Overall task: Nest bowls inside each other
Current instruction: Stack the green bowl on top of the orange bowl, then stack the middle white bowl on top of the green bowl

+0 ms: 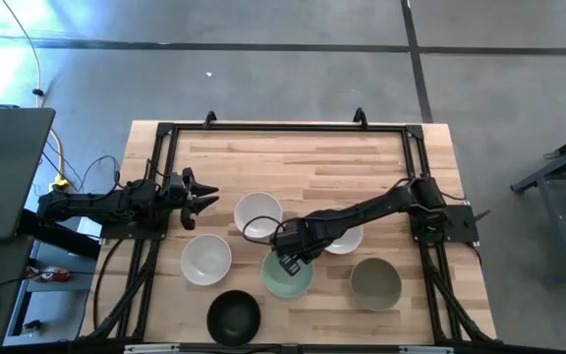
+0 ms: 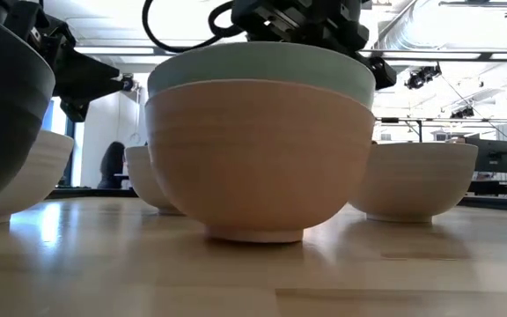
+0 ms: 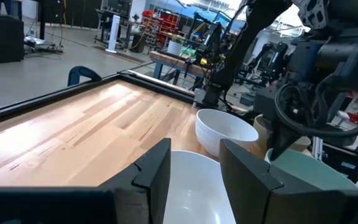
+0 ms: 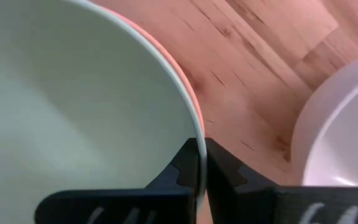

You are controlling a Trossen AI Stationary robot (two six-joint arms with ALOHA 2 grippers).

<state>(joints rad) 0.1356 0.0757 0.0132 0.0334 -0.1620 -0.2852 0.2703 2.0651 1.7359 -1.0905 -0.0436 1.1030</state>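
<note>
The low and right wrist views reveal the mint green bowl (image 2: 262,66) nested in a peach-orange bowl (image 2: 258,158). The right gripper (image 4: 201,163) pinches the mint rim at table centre-near. The left gripper (image 1: 204,198) waits spread, empty, at the left edge. Far half bare. Three white bowls, one olive-grey (image 1: 375,282), one black (image 1: 234,317).

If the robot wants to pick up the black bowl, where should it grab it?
Best guess: by the rim. The black bowl sits upright with its mouth open to the top, at the table's near edge, apart from the white bowl. A hand could come straight down and pinch the thin wall, one finger inside and one outside. The left hand waits open nearby; the right hand grips the mint bowl.
</note>
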